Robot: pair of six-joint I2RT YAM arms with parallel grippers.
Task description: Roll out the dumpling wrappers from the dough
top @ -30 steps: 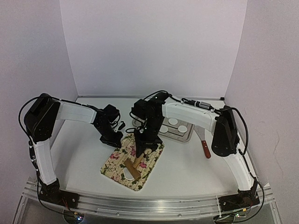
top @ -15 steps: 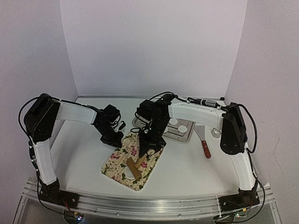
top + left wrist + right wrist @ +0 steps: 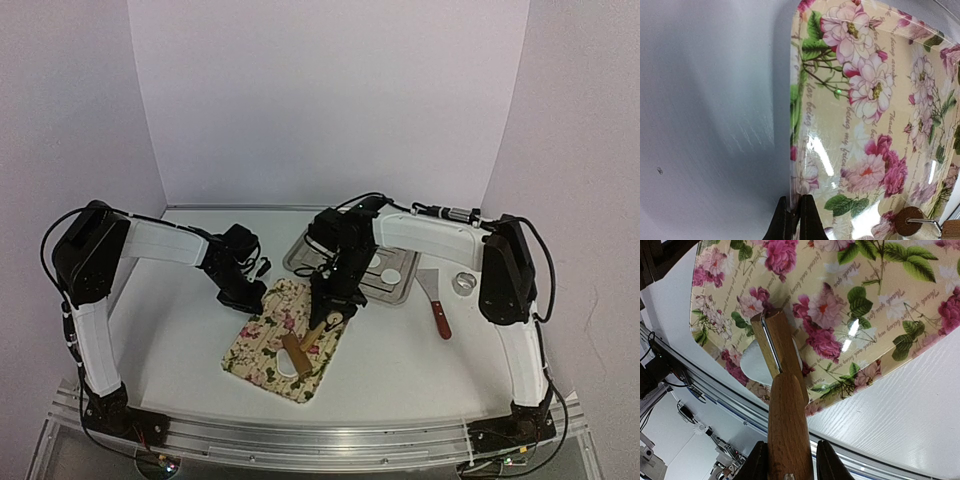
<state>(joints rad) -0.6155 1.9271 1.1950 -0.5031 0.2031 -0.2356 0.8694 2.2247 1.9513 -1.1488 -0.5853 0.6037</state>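
Note:
A floral board (image 3: 268,345) lies in front of the arms. My left gripper (image 3: 243,297) is shut on the board's left edge (image 3: 795,150), its fingers (image 3: 810,220) pinching the rim. My right gripper (image 3: 335,300) is shut on the wooden handle (image 3: 787,425) of a rolling pin (image 3: 297,353). The pin's head (image 3: 771,342) rests on a flat white piece of dough (image 3: 754,367) near the board's front edge. Several round white dumpling wrappers (image 3: 376,259) lie in the metal tray (image 3: 305,255) behind the board.
A scraper with a red handle (image 3: 441,318) lies right of the tray. A small metal ring cutter (image 3: 463,283) sits beside it. White walls close the back and sides. The rail with the arm bases (image 3: 300,435) runs along the near edge.
My right arm has swung to the right with the rolling pin. The board has shifted and turned a little to the right with it. The left gripper keeps its hold.

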